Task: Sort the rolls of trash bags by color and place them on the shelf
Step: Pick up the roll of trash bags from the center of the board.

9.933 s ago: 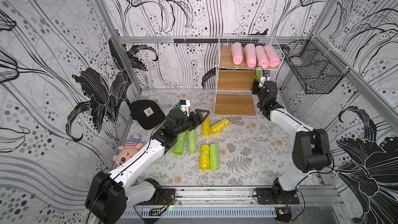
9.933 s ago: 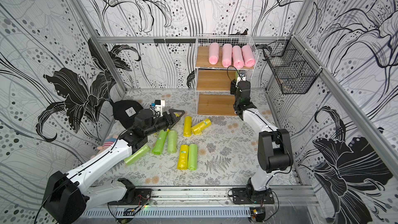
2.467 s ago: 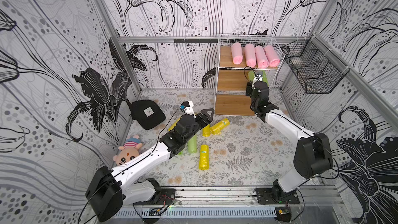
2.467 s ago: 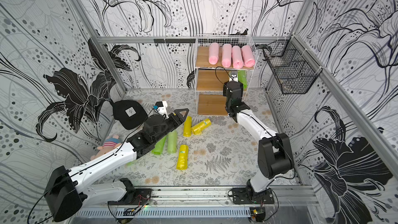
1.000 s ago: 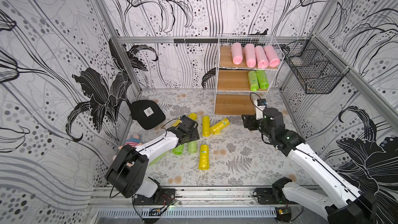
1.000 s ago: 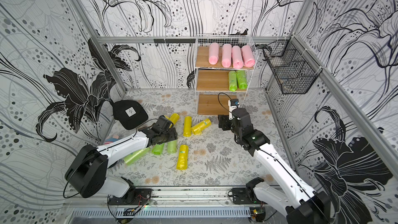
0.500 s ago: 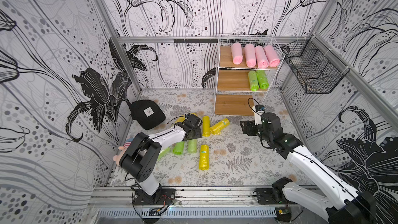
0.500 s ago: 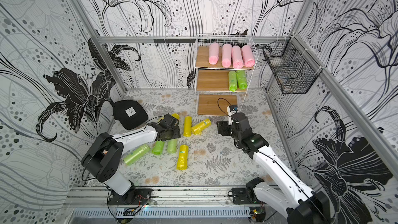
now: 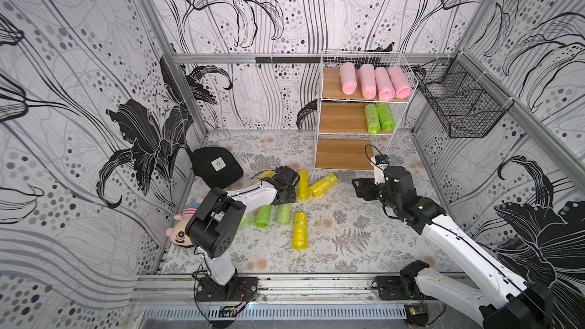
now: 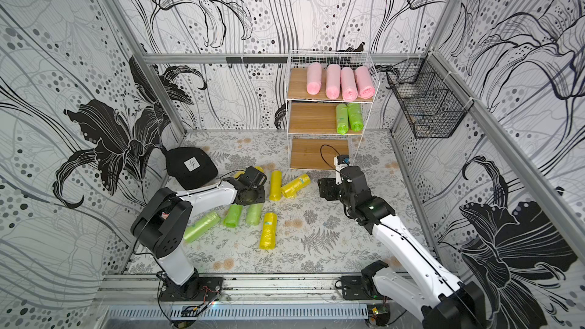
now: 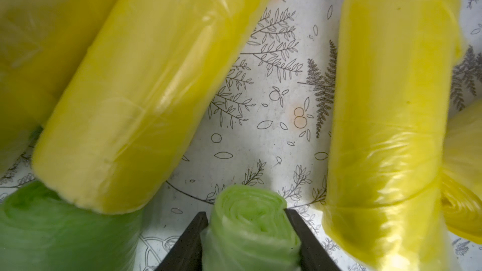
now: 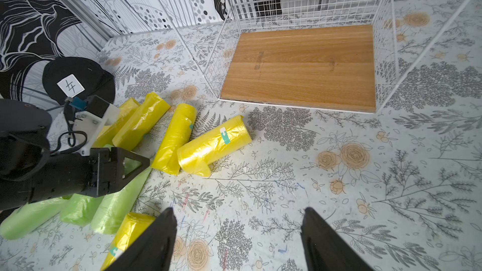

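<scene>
Top views: four pink rolls (image 9: 368, 83) are seen on the top board of the shelf (image 9: 340, 120), and two green rolls (image 9: 378, 118) on the mid board. The bottom board is bare. On the table (image 9: 364, 248) the left tool (image 9: 283, 200) is set down over one end of a green roll (image 9: 284, 215), w/ yellow rolls (image 9: 303, 185) just beside it. The right tool (image 10: 324, 189) is held near the shelf front.

Left wrist: the green roll (image 11: 250, 233) is pinched between both jaws at its end face, and the film looks slightly dented.

Right wrist: the right tool (image 12: 238, 209) is spread wide and empty above bare table.

Handling: the roll is judged light, soft and slick. It could droop or slip from an end grip, so a mid-length hold w/ a moderate squeeze is preferred.
</scene>
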